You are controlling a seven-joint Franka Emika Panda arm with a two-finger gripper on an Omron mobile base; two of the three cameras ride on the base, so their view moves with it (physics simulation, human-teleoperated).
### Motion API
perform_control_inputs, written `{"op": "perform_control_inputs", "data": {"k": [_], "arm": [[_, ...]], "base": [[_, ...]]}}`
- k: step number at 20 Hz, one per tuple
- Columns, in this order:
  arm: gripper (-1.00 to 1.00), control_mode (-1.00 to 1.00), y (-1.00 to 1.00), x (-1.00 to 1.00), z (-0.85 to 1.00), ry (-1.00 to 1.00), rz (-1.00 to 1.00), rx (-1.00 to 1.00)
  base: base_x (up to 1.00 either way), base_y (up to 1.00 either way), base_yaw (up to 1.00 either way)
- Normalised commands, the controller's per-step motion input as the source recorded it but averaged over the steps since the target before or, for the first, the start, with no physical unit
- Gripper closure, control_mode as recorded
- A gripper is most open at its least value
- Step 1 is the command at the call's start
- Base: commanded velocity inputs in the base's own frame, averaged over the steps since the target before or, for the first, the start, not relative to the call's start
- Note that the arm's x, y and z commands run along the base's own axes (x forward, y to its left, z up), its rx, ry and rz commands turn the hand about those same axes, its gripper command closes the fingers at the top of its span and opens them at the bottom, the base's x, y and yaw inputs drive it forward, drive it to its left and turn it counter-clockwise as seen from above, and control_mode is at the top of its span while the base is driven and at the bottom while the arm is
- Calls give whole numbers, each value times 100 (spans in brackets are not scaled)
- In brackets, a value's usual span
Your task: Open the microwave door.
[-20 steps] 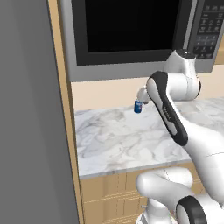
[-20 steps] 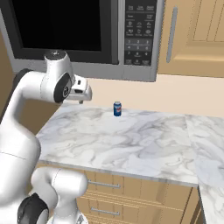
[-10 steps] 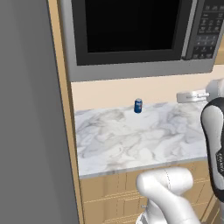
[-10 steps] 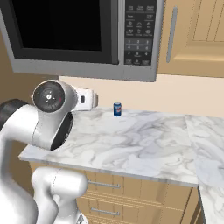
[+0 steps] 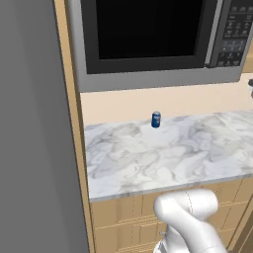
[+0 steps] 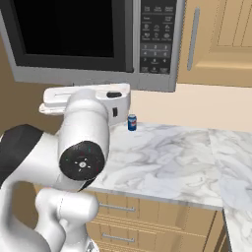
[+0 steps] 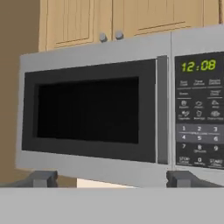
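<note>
The microwave [image 7: 118, 52] hangs above the counter, grey and boxy, with its clock reading 12:08. Its door [image 7: 89, 109] is shut flat, with the black window facing me and the vertical bar handle [image 7: 162, 109] on its right edge beside the keypad [image 7: 199, 122]. My gripper [image 7: 111, 180] is open, its fingertips [image 7: 41, 178] far apart, held level and well short of the door. From the right base the door [image 6: 69, 29], handle [image 6: 129, 34] and keypad [image 6: 157, 34] show above my arm [image 6: 83, 142]. The left base view shows the door [image 5: 148, 29] and handle [image 5: 212, 29].
A small blue can [image 5: 156, 119] [image 6: 132, 122] stands on the marble counter [image 5: 173, 148] near the back wall. A tall plain grey slab [image 5: 29, 123] walls off the left. Wooden cabinets [image 7: 131, 17] [image 6: 216, 39] sit above and to the right of the microwave; drawers run under the counter.
The arm has swung from near the can out to the right and toward the cameras. The hand has risen and now points at the microwave. The door has stayed shut.
</note>
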Motion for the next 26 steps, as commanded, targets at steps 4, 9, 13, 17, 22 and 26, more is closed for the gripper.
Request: {"op": "perform_control_inputs", "data": {"k": [4, 9, 13, 17, 22, 26], "arm": [[-100, -100, -20, 44, 58, -61, -12, 4], [-100, -100, -6, 71, 52, -15, -19, 6], [-100, -100, -1, 73, 25, 8, -1, 4], [-100, -100, -8, 68, 5, 20, 0, 3], [-100, -100, -29, 52, 0, 18, 1, 6], [-100, -100, -37, 49, 0, 6, 0, 4]], "base": [[0, 0, 0], [0, 0, 0], [0, 0, 0], [0, 0, 0], [0, 0, 0], [0, 0, 0]]}}
